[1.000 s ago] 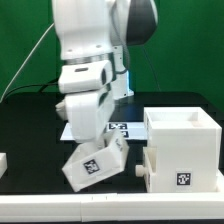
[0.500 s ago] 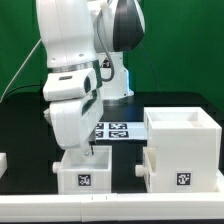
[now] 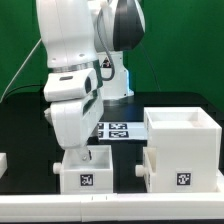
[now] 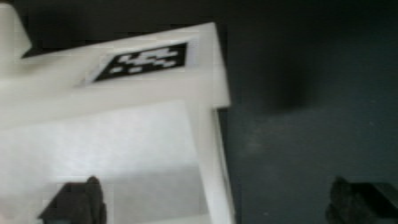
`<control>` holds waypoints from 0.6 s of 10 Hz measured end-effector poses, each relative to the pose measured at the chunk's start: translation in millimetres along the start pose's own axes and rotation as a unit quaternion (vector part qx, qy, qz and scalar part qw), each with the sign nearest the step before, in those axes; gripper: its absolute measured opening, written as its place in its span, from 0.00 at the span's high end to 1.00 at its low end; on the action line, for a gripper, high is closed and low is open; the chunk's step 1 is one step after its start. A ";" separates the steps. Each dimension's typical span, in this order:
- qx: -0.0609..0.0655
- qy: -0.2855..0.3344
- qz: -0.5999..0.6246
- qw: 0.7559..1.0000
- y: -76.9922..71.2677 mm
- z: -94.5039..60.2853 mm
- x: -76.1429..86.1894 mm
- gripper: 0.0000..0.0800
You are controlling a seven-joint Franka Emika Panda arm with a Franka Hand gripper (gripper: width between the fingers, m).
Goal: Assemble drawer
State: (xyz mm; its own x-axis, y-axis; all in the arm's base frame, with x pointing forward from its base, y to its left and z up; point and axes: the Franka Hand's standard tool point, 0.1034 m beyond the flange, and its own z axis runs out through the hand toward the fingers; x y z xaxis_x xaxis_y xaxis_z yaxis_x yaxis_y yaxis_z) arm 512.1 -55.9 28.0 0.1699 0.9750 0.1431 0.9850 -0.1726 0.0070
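A small white drawer tray (image 3: pixel 86 174) with a tag on its front lies flat on the black table at the front. My gripper (image 3: pixel 80 152) stands right over it with its fingers reaching down at the tray's rim. In the wrist view the tray (image 4: pixel 125 130) with its tag fills one side. One tray wall runs between the fingertips, and the gripper (image 4: pixel 217 205) is open wide and touches nothing. The large white casing (image 3: pixel 185 140) with a tag stands at the exterior view's right, apart from the tray.
The marker board (image 3: pixel 116 130) lies behind the tray, at the robot's base. A white part (image 3: pixel 3 161) shows at the exterior view's left edge, cut off. A stepped white part (image 3: pixel 150 168) sticks out of the casing toward the tray.
One second ago the tray hung tilted under the gripper. It now lies flat on the table, and the arm has moved to the exterior view's left. The gripper is still opening.
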 end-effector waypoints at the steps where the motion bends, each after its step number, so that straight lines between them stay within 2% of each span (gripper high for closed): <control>1: 0.001 0.000 -0.019 1.000 -0.2 0.1 -5.5 0.19; 3: 0.007 0.003 -0.039 0.999 -3.4 5.5 -17.0 0.19; 4: 0.003 0.002 -0.036 0.999 0.5 2.6 -23.7 0.19; 6: 0.009 0.006 -0.027 1.000 -4.5 10.4 -30.5 0.19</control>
State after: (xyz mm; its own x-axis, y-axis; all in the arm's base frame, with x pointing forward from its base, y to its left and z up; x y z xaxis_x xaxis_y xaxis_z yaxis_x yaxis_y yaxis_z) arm 502.9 -83.4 13.3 0.1164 0.9810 0.1551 0.9931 -0.1174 -0.0028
